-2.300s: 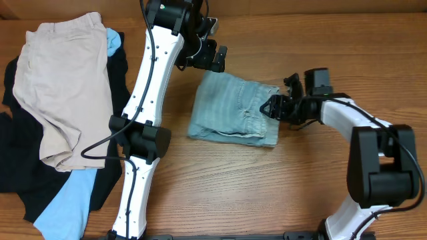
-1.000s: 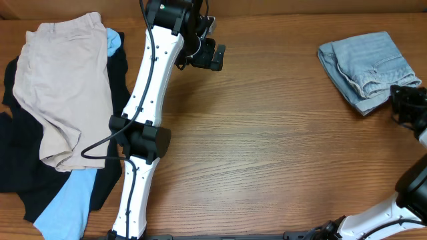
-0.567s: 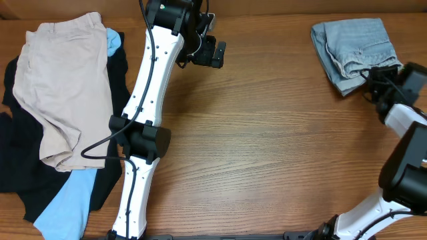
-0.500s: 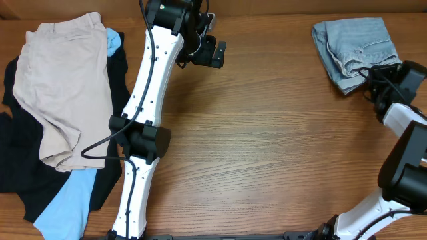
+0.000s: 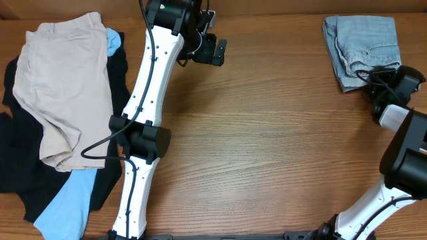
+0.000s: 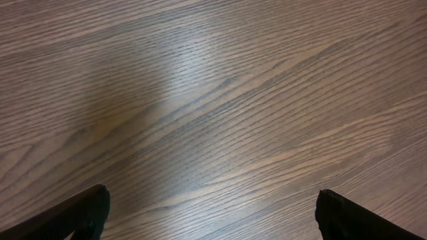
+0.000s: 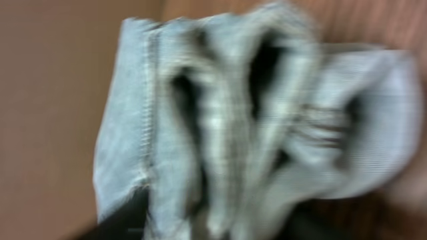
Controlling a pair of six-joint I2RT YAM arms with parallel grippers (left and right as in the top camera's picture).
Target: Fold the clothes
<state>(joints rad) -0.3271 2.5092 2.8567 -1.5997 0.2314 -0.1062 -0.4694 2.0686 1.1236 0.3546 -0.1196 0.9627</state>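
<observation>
The folded light-blue denim shorts point(image 5: 363, 41) lie at the table's far right corner. My right gripper point(image 5: 372, 75) is at their near edge and opening around the fabric. In the blurred right wrist view the denim point(image 7: 220, 120) fills the frame, bunched between the dark fingers point(image 7: 220, 223). My left gripper point(image 5: 212, 51) is open and empty above bare wood at the back centre; its fingertips point(image 6: 210, 213) show wide apart. Beige shorts point(image 5: 63, 87) top a pile of black point(image 5: 13, 153) and sky-blue point(image 5: 67, 203) garments at the left.
The left arm's column point(image 5: 143, 127) runs from the front edge to the back centre of the wooden table point(image 5: 267, 153). The right arm's base point(image 5: 400, 173) stands at the front edge, right of centre.
My right gripper has dragged the folded denim shorts from the table's centre to the far right corner, then turned them a little in the last half second. The left arm has barely moved.
</observation>
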